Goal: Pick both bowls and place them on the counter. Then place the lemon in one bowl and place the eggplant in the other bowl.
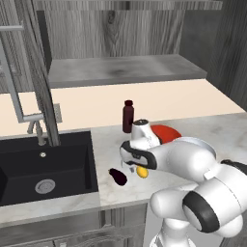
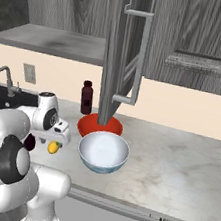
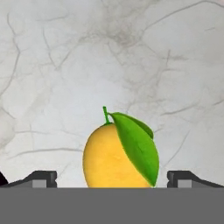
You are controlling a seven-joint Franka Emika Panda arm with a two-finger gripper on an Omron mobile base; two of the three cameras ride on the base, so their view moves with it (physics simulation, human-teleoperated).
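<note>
Two-finger gripper [image 3: 112, 178] open wide around small yellow green-leafed lemon [image 3: 114, 157] on marbled counter [image 3: 65, 65] (leaf clear up close).

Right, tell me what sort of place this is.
A rendered kitchen, by the look of it: a black sink set in a pale marbled stone counter, a metal faucet over it, and grey wood cabinets above.
</note>
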